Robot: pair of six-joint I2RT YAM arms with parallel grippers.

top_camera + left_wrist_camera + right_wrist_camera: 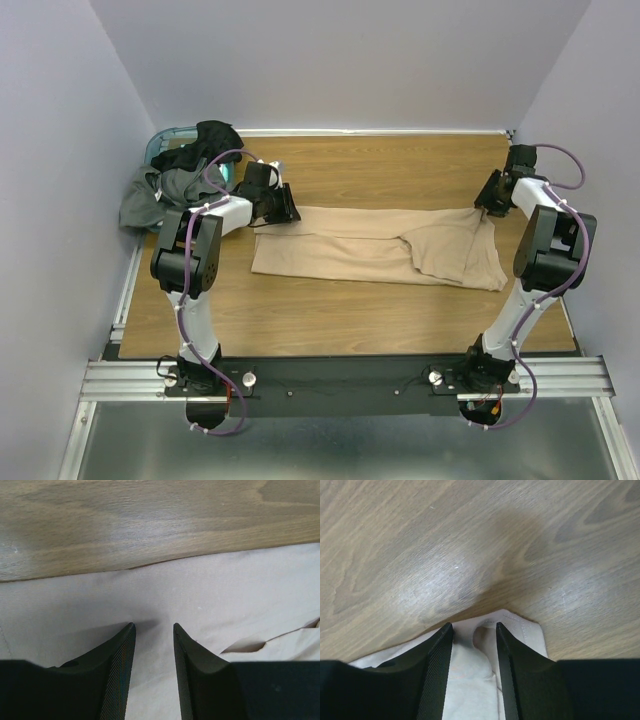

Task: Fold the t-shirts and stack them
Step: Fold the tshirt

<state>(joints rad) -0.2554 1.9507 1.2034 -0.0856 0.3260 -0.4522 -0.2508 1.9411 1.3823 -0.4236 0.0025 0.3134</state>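
The tan-beige t-shirt (370,250) lies stretched across the middle of the wooden table, with a folded-over flap at its right end. At its far left corner my left gripper (290,212) is down on the cloth. In the left wrist view the left gripper (154,626) stands open, with flat tan cloth (200,595) between its fingers. My right gripper (485,205) is at the shirt's far right corner. Seen from the right wrist, the right gripper (474,625) has its jaws apart astride a raised hump of the hemmed corner (525,630). Dark grey and black t-shirts (175,185) are heaped at the far left.
The teal basket (165,135) stands at the far left corner under the dark heap, which spills over the table's left edge. Purple-grey walls close in the back and both sides. An aluminium rail (350,375) carries both arm bases along the near edge.
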